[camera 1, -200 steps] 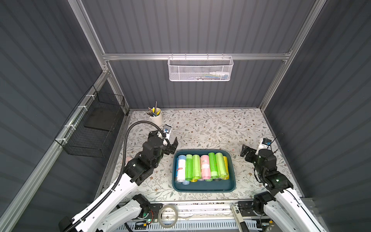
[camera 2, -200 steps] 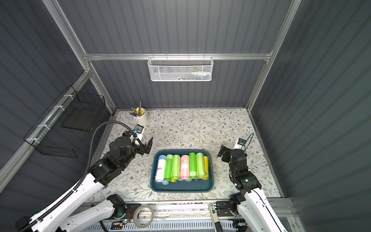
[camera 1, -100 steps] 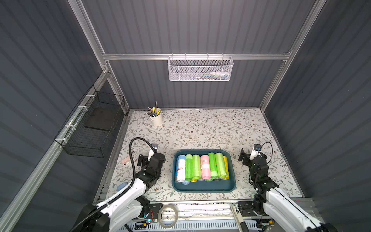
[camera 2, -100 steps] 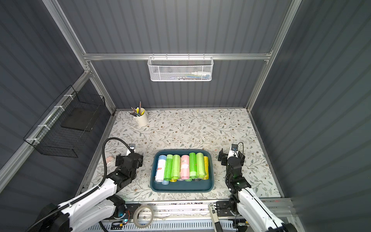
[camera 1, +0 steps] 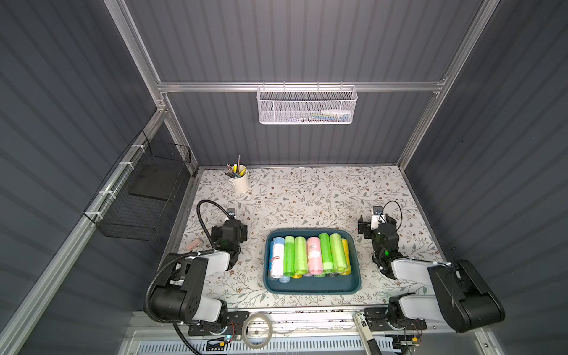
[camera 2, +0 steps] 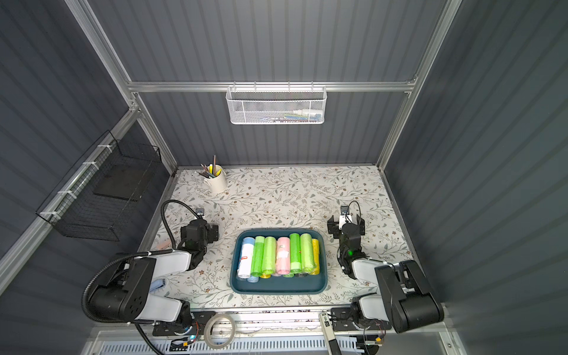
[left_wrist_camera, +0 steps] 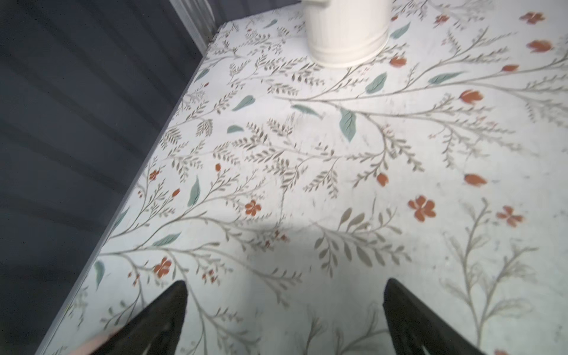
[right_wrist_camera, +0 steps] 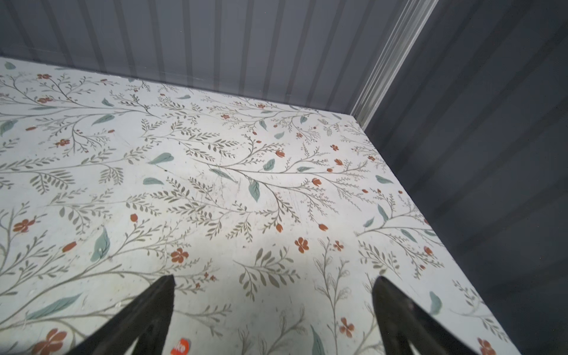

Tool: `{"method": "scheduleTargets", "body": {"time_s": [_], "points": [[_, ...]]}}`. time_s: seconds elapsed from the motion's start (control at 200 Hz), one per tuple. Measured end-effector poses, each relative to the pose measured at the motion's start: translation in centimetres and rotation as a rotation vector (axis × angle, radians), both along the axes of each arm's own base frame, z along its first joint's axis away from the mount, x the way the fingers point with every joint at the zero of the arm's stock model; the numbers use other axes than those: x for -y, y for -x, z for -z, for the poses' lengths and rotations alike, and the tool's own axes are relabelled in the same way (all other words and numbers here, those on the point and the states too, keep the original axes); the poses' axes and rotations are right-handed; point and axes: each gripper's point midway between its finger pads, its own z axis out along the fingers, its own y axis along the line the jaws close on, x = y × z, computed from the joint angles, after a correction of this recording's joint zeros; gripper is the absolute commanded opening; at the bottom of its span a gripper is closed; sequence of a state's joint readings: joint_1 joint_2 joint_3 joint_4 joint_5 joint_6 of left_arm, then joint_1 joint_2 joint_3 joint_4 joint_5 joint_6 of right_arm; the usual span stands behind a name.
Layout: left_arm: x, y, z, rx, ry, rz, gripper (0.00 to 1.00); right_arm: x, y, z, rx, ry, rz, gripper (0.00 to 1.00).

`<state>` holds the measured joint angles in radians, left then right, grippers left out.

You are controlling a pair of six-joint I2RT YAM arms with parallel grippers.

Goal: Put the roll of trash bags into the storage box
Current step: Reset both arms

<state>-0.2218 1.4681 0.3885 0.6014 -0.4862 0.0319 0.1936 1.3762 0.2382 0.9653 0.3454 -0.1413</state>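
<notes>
The 2 white-and-black arms sit folded low at the front edge of the floral-patterned table. The left arm reaches forward near the table's left edge. The black left end effector has its jaws spread wide, with nothing between them. The right arm mirrors it near the table's right edge. The black right end effector is likewise spread and empty. Both point toward the table's back edge.

A floral-patterned table carries a teal storage box near centre, a white pencil cup far left, and a small pink object at its left edge.
</notes>
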Motion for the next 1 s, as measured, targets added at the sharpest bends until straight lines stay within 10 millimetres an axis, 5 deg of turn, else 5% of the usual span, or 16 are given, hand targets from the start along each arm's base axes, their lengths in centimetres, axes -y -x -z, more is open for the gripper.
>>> {"method": "scheduleTargets", "body": {"time_s": [0.135,0.28,0.43,0.996], "points": [[0.7,-1.8,-0.7,0.105,0.055,0.069,1.0,1.7,-0.5,-0.1,0.022,-0.053,0.024,0.99],[0.4,-2.6,2.5,0.061,0.083,0.103,1.0,3.7,-1.7,0.2,0.019,-0.15,0.018,0.99],[-0.2,-4.6,1.3,0.087,0.132,0.107,1.0,4.3,-2.9,-0.8,0.033,-0.244,-0.037,0.99],[-0.2,-5.4,0.5,0.111,0.181,0.122,1.0,2.9,-2.9,-0.8,0.026,-0.301,-0.116,0.99]]}}
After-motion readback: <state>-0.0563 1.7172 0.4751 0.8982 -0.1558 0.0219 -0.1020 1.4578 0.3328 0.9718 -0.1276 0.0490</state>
